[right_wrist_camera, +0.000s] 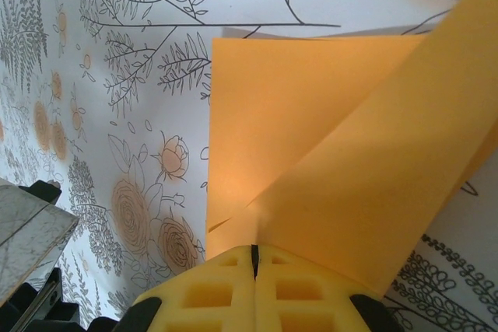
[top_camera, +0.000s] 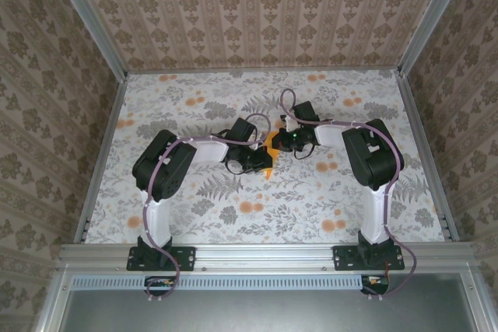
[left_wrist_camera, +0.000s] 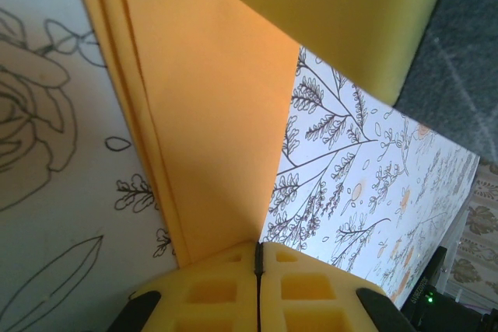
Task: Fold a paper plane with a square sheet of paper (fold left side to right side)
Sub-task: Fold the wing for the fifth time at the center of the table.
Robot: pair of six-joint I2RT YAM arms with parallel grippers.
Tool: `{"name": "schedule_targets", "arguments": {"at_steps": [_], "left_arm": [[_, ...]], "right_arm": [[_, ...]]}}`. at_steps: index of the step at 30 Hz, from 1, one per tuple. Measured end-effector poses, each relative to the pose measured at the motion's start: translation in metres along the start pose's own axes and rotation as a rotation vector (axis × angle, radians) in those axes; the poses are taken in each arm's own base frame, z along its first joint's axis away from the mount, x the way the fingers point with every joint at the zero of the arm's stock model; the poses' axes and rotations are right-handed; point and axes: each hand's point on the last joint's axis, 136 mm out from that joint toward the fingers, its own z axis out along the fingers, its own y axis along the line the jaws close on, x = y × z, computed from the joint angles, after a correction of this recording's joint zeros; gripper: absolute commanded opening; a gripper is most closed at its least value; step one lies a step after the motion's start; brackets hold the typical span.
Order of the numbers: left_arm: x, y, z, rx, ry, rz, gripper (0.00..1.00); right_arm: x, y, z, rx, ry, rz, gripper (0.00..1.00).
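Progress: the bright-orange square sheet of paper point(top_camera: 270, 148) sits mid-desk, on the floral-patterned desk point(top_camera: 194, 215), between the two arms. It is no longer one flat layer. From the left wrist I count several stacked edges along its long side point(left_wrist_camera: 124, 114). From the right wrist a broad flap point(right_wrist_camera: 373, 192) rises at a slant over a flat panel beneath.

I judge we are mid-fold: some creases are in, but there is no narrow pointed dart yet, so the remaining folds and the final pressing are left.

Fingers: the left fingers point(left_wrist_camera: 257, 263) are pressed together, pinching an edge of the sheet at their seam. The right fingers point(right_wrist_camera: 253, 260) are likewise closed, with the paper running into their seam.

Unclear:
- From overhead, both wrists cover most of the sheet, so I cannot read its outline or which side is being carried across.
- Both wrist views cut the paper off at the frame edge.
- I cannot tell how many layers each pinch takes.
- A yellow block point(left_wrist_camera: 334, 13) over the sheet in the left wrist view is probably the other arm's finger; I'm not sure it touches the paper
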Motion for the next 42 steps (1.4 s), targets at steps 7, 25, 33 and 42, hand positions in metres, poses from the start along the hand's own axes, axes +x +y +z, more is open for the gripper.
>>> {"name": "schedule_targets", "arguments": {"at_steps": [7,25,33,42], "left_arm": [[-0.003,-0.001,0.0,0.005,-0.015,0.011,0.07],[-0.006,-0.001,0.001,0.01,-0.034,0.024,0.06],[-0.007,-0.002,0.001,0.011,-0.04,0.027,0.06],[-0.007,-0.002,0.001,0.012,-0.041,0.028,0.06]], "right_arm": [[-0.007,-0.003,0.001,-0.013,0.017,0.02,0.0],[-0.046,-0.022,-0.003,-0.044,-0.014,0.07,0.0],[-0.069,-0.034,-0.008,-0.05,-0.048,0.095,0.0],[-0.102,-0.055,-0.018,-0.025,-0.123,0.112,0.0]]}}
